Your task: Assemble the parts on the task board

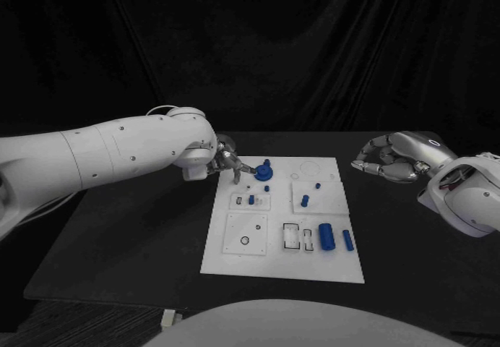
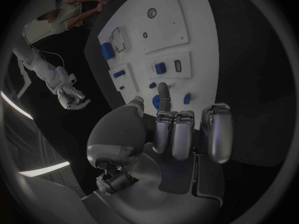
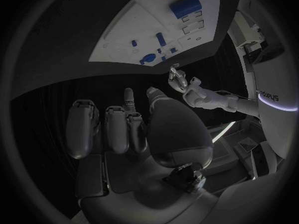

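Left robot hand up at the far left corner of the white task board, fingertips above the round blue part with the little peg on top. Well above it, not touching it, though in the left wrist view one finger lies across the blue round part. Other fingers curled down beside it. Part sitting below the fingertips, toward the middle of the board, so only a short move needed from this hand. Right robot hand off the board's far right corner, over the black table, fingers curled in, holding nothing, much farther from that part. More blue pieces nearer the robot: a fat blue cylinder and a thin blue rod lying side by side, long ways pointing away from the robot, and a small blue peg in a square tray in the middle. Board flat, smooth and hard, with cut-out slots and round holes. Blue parts plain and smooth, likely hard plastic. Robot hands shiny silver metal with rounded finger pads.
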`<state>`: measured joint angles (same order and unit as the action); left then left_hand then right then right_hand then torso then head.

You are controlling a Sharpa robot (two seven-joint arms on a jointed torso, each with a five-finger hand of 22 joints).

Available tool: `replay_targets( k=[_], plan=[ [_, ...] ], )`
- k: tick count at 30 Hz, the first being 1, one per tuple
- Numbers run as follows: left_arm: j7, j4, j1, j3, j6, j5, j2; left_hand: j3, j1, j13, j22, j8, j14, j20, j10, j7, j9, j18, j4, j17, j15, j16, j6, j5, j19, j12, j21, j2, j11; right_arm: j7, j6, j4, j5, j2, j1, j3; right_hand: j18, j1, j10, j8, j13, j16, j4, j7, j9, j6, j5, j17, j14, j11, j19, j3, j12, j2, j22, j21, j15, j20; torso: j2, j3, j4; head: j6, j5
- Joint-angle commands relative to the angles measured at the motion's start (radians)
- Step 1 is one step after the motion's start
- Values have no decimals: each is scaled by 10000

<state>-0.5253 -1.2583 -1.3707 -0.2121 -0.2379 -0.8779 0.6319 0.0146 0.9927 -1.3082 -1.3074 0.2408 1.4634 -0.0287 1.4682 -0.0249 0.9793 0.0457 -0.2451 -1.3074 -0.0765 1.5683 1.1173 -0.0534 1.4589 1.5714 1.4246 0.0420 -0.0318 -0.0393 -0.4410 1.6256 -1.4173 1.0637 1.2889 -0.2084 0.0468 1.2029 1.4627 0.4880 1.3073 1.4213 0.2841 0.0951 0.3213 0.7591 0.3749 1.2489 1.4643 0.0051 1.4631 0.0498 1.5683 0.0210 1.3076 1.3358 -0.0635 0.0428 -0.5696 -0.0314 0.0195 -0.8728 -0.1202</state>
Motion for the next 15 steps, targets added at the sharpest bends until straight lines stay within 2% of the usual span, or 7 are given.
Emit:
replay_targets(
  k=[1,2,7,9,11,13,15],
  plan=[
    [173,43,-178,7,80,19,54,-109,154,-2626,-1835,131,1074,-21,1026,-18,177,-51,10,-2634,-58,25,-184,34,132,-6,62,-12,-75,-167,-39,-2,-21,12,-19,8,89,43,1081,5,2635,-47,13,0,-14,51,35,8,509,69,192,-24,25,-10,1889,-42,54,73,3,-2,2,2,0],
    [150,146,-247,7,-28,19,54,-111,365,-2626,-1850,164,1074,-26,1026,-44,300,-56,121,-2634,-50,25,-416,31,146,-6,76,-8,-50,-174,-33,-10,-21,3,-19,8,89,43,1081,5,2635,-47,13,0,-14,51,35,8,509,69,192,-24,25,-10,1889,-42,54,73,-4,-3,3,2,-3],
    [287,679,-372,7,-259,18,-127,-65,1008,-2626,-1892,551,1074,-79,1026,-115,851,-64,507,-2634,12,25,-983,-1,175,-6,90,94,18,-178,-14,-26,-21,-35,-19,8,88,28,1081,2,2635,-43,22,1,-18,49,29,17,512,66,194,-39,25,-17,1891,-38,54,73,5,-8,2,2,-4],
    [455,919,-390,7,-287,-113,-233,-57,1120,-2626,-1903,677,1074,-90,1026,-120,987,-66,581,-2634,20,25,-1073,-27,183,-6,94,120,24,-177,-1,-31,-21,-52,-19,8,89,27,1081,2,2635,-40,23,0,-18,49,28,23,513,66,192,-40,25,-18,1889,-44,54,74,-5,-10,16,2,6],
    [659,1175,-391,6,-278,-417,-350,-62,1186,-2626,-1921,784,1074,-99,1026,-129,1111,-72,630,-2634,27,25,-1168,-58,200,-6,114,135,32,-172,7,-33,-21,-66,-19,8,89,27,1081,2,2635,-40,23,0,-18,49,28,23,513,66,192,-40,25,-18,1889,-44,54,74,0,-10,-12,2,43],
    [802,1404,-378,5,-266,-669,-463,-66,1184,-2626,-1906,807,1074,-101,1026,-132,1135,-63,628,-2634,29,25,-1184,-59,179,-6,82,142,35,-167,10,-35,-21,-74,-19,8,89,27,1081,2,2635,-40,23,0,-18,49,28,23,513,66,192,-40,25,-18,1889,-44,54,74,-4,-10,10,2,10],
    [934,1694,-338,5,-281,-869,-599,-73,1176,-2626,-1905,831,1074,-105,1026,-136,1163,-62,620,-2634,33,25,-1203,-56,175,-6,76,155,38,-164,20,-39,-21,-84,-19,8,89,25,1081,1,2635,-42,23,-1,-20,50,29,17,512,65,192,-43,25,-18,1889,-45,53,74,14,-24,6,2,-6]
  ],
)
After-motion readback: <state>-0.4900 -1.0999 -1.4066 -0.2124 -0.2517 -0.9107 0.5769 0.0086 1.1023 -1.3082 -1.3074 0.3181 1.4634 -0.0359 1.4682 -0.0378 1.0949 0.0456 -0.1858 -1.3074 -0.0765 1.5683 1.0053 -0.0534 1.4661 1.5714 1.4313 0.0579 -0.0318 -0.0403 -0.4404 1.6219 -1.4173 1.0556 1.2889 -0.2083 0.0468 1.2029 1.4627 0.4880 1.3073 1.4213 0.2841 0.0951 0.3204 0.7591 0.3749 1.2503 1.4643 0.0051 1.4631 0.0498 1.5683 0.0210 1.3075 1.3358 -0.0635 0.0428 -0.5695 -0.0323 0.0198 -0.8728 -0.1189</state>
